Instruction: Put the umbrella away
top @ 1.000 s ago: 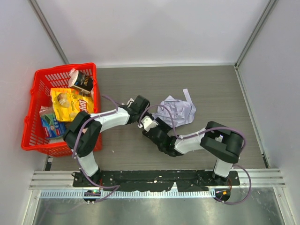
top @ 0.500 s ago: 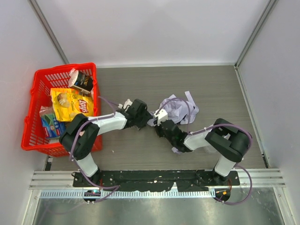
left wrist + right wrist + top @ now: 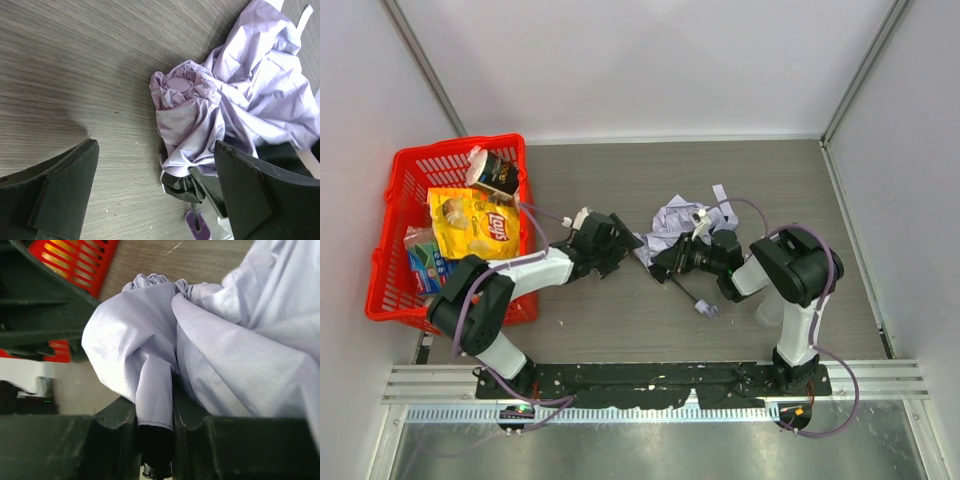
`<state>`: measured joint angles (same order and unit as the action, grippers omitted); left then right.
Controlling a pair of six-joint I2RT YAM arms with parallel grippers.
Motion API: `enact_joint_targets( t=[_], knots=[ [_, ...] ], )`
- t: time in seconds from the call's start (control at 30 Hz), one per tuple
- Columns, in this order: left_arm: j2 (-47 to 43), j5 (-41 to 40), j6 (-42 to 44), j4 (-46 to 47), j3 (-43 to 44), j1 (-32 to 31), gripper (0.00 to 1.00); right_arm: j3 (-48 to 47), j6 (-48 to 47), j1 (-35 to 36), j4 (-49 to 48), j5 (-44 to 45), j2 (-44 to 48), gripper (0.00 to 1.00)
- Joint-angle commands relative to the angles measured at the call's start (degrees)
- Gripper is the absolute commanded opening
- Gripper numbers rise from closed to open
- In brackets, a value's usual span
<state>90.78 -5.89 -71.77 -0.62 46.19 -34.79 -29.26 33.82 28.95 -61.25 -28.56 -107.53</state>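
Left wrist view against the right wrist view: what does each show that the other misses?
Only the left wrist view shows the umbrella's round top cap, its handle end, and the left gripper open, fingers wide apart, holding nothing. Only the right wrist view shows the red basket and the right gripper pinching a fold of the fabric. Both show the crumpled lavender umbrella lying on the wood table.

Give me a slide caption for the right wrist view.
Right gripper pinches a fold of the lavender umbrella, red basket behind.
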Motion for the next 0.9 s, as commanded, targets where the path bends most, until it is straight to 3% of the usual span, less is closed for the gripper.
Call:
enact_joint_targets(
  t=[0.0, 0.03, 0.13, 0.3, 0.5, 0.7, 0.8, 0.87],
  knots=[
    [-1.4, 4.2, -4.2, 6.2, -2.5, 0.2, 1.0, 2.5, 26.7, -3.7, -9.6, -16.2, -10.7, 0.01],
    [-1.0, 4.4, -6.0, 7.0, -3.0, 0.2, 1.0, 2.6, 29.9, -4.8, -19.0, -17.1, -13.8, 0.01],
    [1.6, 4.7, -10.6, 6.6, -2.2, 0.1, 1.0, 1.2, 38.7, -5.5, -28.7, -18.5, -20.1, 0.01],
    [6.6, 7.5, -14.6, 10.8, -0.8, -0.3, 1.0, 0.3, 37.6, -5.6, -28.5, -18.5, -21.8, 0.01],
    [12.2, 3.5, -15.2, 9.2, 3.1, -2.7, 1.0, 0.0, 35.3, -5.6, -26.0, -20.0, -20.8, 0.01],
    [17.7, 1.5, -12.0, 15.4, 1.4, -2.5, 0.56, -0.7, 33.2, -5.7, -24.0, -22.5, -19.7, 0.01],
    [17.8, 1.0, -10.7, 15.6, 0.2, -2.4, 0.14, -0.6, 30.9, -5.7, -18.3, -23.2, -16.8, 0.01],
    [16.5, 0.6, -9.0, 13.9, 0.3, -2.3, 0.06, -0.7, 27.1, -5.6, -10.8, -22.8, -13.1, 0.04]
  ],
)
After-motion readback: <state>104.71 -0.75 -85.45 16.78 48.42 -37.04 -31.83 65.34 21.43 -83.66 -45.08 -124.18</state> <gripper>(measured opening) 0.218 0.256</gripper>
